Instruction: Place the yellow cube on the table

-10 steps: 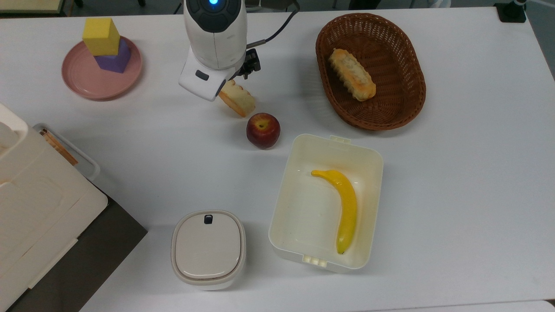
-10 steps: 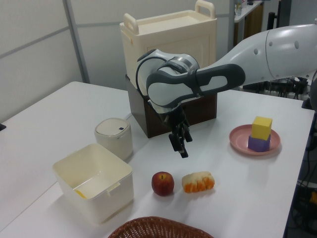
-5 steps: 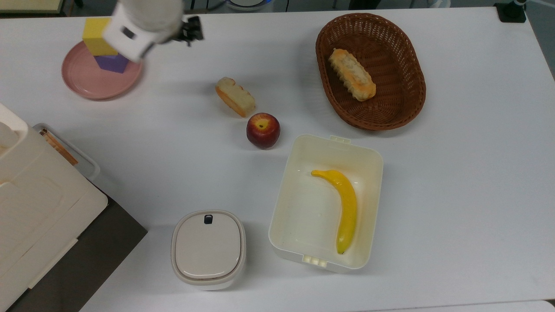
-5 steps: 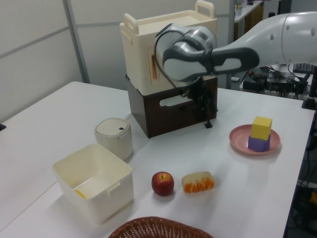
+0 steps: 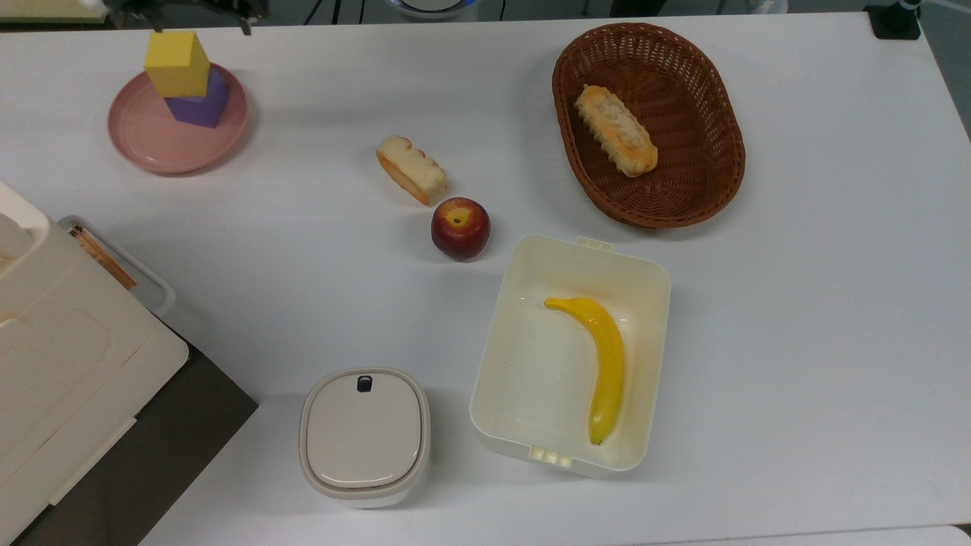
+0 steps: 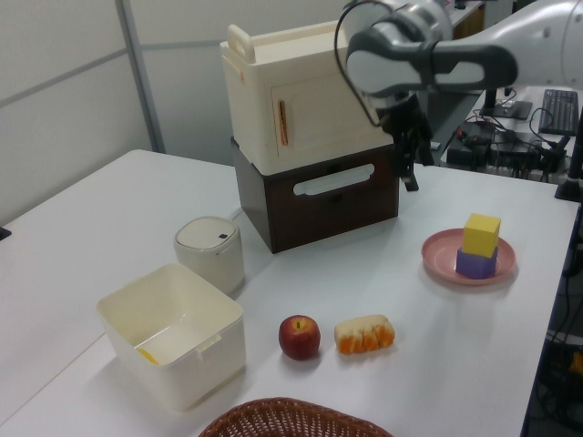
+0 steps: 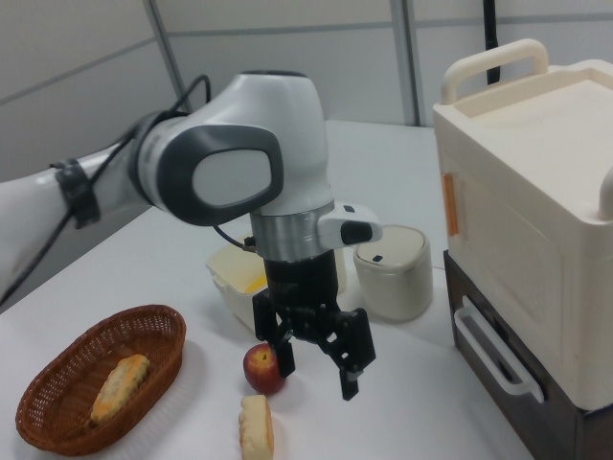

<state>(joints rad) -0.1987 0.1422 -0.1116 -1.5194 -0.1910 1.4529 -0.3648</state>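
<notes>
The yellow cube stands on a purple block, and both rest on the round pink plate at the top view's upper left. In the top view, my gripper hangs at the upper edge, just beyond the cube. In the left view the gripper is high above the white table, to the left of the plate and well above the cube. The right view shows the gripper open, with nothing between its fingers.
A bread slice and a red apple lie mid-table. A wicker basket holds a bread roll. A cream box holds a banana. A lidded white pot and a tall cream case stand nearby.
The arm has swung from above the bread slice to the top view's upper left and risen, ending just beyond the plate. No object has moved.
</notes>
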